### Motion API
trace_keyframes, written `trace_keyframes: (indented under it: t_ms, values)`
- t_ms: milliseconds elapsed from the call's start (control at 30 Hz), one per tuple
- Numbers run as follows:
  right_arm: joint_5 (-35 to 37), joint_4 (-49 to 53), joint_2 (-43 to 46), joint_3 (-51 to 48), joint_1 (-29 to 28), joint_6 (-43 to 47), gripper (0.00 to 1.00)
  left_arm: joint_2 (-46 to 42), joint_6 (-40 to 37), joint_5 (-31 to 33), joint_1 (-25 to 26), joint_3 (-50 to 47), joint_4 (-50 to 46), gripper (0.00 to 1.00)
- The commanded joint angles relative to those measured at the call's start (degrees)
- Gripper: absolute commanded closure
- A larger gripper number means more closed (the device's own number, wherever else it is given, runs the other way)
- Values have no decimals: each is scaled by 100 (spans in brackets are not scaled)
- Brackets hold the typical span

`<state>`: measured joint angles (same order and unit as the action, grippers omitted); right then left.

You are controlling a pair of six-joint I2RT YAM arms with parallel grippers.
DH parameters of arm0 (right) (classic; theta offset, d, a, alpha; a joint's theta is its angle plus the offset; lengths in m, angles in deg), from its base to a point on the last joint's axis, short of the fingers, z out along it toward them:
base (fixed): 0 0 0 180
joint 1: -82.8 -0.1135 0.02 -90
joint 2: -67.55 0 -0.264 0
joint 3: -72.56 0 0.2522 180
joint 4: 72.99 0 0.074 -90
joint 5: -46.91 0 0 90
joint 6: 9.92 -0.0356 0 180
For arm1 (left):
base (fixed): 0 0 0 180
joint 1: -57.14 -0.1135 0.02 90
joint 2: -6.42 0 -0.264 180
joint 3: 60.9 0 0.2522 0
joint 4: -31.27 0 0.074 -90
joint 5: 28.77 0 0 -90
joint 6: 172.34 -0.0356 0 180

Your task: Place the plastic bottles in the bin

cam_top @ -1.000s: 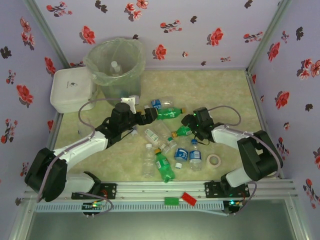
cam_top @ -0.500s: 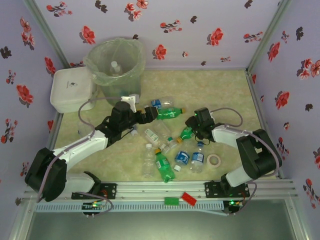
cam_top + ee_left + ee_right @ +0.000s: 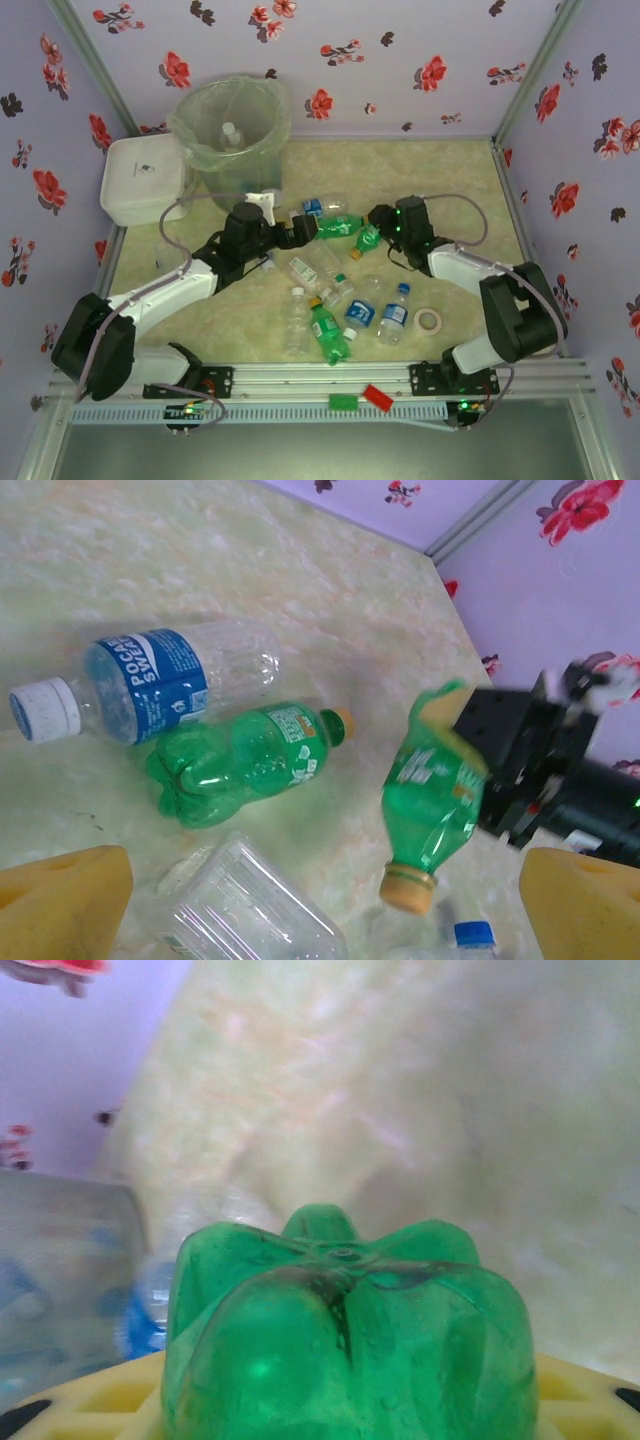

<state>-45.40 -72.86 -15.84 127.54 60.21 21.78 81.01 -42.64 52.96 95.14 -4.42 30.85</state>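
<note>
On the marbled table, the right fingers clamp a green bottle by its base for carrying to the bin, while the left fingers gape above a second green bottle.

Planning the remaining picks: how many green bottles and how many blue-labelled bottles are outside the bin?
Green bottles: 3, one in the right hand
Blue-labelled bottles: 3
Total: 6
</note>
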Motion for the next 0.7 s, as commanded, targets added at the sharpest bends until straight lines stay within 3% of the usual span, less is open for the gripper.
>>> trace_keyframes:
  t_ms: [0,200,367,667]
  values:
    - [-378,100,433,379,19,548,47,91,-254,-438,49,249,253,0]
    - [-1390,438,734,1052,-10,946,47,197,-447,-1317,68,582,503,0]
    - [-1613,689,925,1402,-220,1223,48,299,-450,-1953,169,817,886,0]
    - [-1783,590,1060,1496,-705,1224,48,632,-649,-2067,535,1109,784,4]
